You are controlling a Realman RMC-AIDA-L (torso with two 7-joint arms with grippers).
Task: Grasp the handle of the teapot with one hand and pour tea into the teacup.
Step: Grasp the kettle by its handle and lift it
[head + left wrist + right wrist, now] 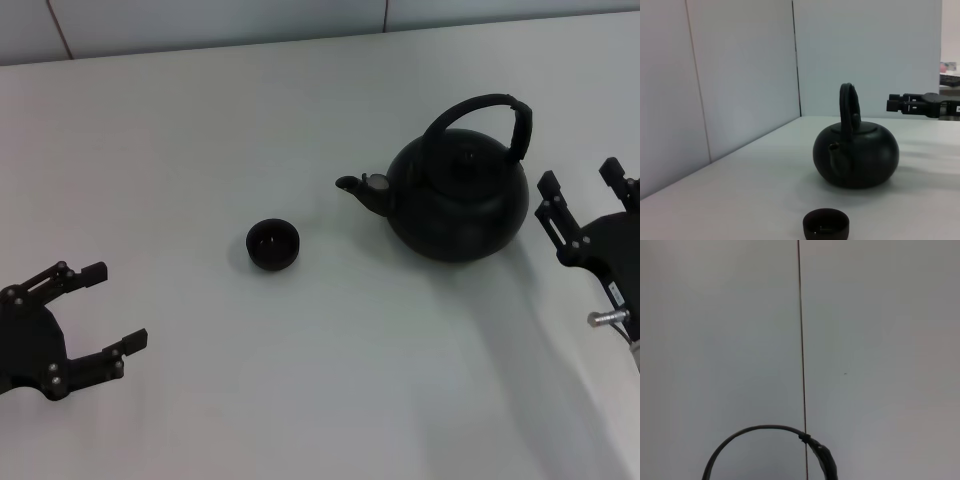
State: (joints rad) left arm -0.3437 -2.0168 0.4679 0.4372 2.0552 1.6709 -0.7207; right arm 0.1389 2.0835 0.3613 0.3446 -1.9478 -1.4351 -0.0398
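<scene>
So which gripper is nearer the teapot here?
The right. The right gripper sits open just beside the teapot, level with its body. The left gripper is open far off, past the teacup, near the table's front edge.

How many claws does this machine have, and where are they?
2. The left claw hangs open at the table's near left, clear of the teacup. The right claw is open just right of the teapot.

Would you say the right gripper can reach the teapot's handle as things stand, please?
Probably yes. The right gripper is open beside the teapot, on the side away from the spout, with nothing between it and the upright handle. The teacup and left gripper sit well clear.
</scene>
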